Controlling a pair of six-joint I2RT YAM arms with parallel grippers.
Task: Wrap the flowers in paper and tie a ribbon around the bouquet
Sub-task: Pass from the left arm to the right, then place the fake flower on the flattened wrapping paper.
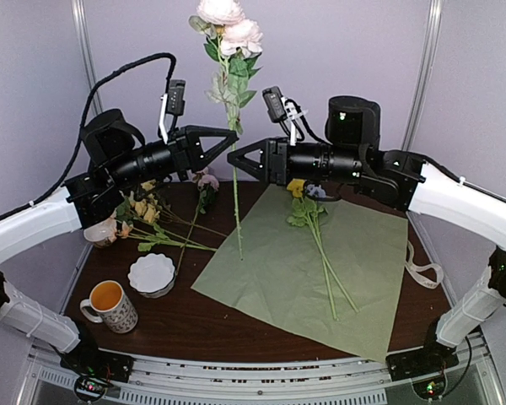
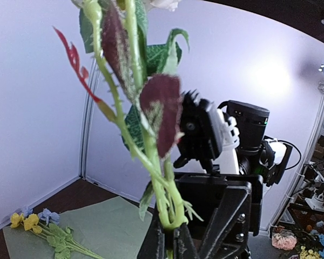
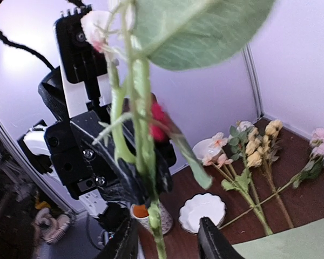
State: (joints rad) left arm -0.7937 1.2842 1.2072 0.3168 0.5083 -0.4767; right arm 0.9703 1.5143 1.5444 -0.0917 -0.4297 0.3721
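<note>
My left gripper (image 1: 233, 136) is shut on the green stem (image 2: 151, 156) of a tall pink-headed flower (image 1: 228, 21) and holds it upright above the table's back. My right gripper (image 1: 230, 159) faces it from the right and is open, with the lower stem (image 3: 157, 232) hanging between its fingers (image 3: 210, 243), nearer the left one. The sage-green paper (image 1: 320, 270) lies flat on the table with a few flowers (image 1: 316, 224) on it. More flowers (image 1: 152, 215) lie in a pile at the left. The ribbon (image 1: 423, 272) lies beside the paper's right edge. No bouquet is in view.
A white scalloped bowl (image 1: 152, 274) and a patterned mug (image 1: 111, 304) with an orange inside stand at the front left. A pink-white cup (image 1: 101, 232) sits under the left arm. Both arms reach across the back of the dark wooden table (image 1: 219, 325).
</note>
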